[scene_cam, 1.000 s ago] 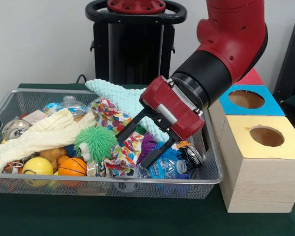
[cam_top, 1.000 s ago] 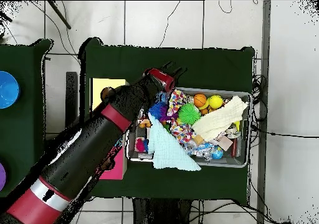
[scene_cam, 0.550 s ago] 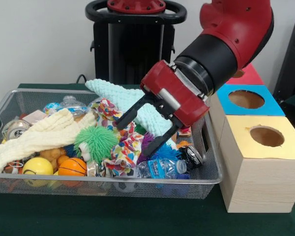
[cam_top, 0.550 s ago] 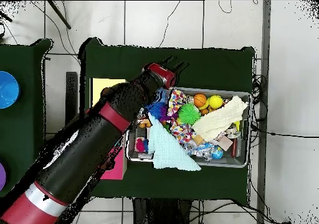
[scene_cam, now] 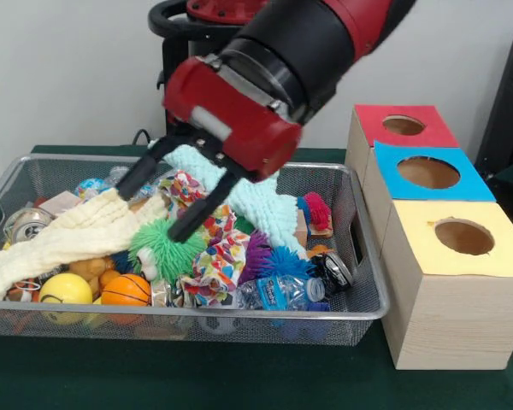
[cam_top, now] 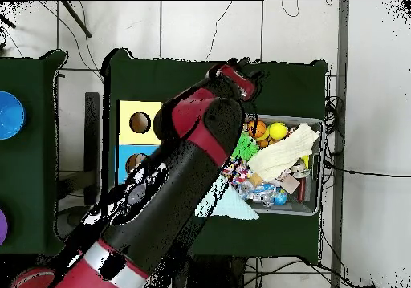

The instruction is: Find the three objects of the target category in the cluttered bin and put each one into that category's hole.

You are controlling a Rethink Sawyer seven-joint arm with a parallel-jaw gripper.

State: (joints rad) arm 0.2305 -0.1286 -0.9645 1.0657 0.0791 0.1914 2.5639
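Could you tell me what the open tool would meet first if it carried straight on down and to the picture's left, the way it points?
Probably the bare table in front of the basket; the tool hangs above it, and depth is unclear.

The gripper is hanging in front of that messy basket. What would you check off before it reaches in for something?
1. Gripper open and empty: ok, its jaws are spread with nothing between them.
2. Gripper above the wire basket: not ok, it is over the table in front.
3. Something graspable in the basket: ok, the green spiky ball sits uncovered.
4. Cream cloth out of the way: not ok, it drapes over neighbouring toys.
5. Box holes clear: ok.
6. Target category: cannot tell.
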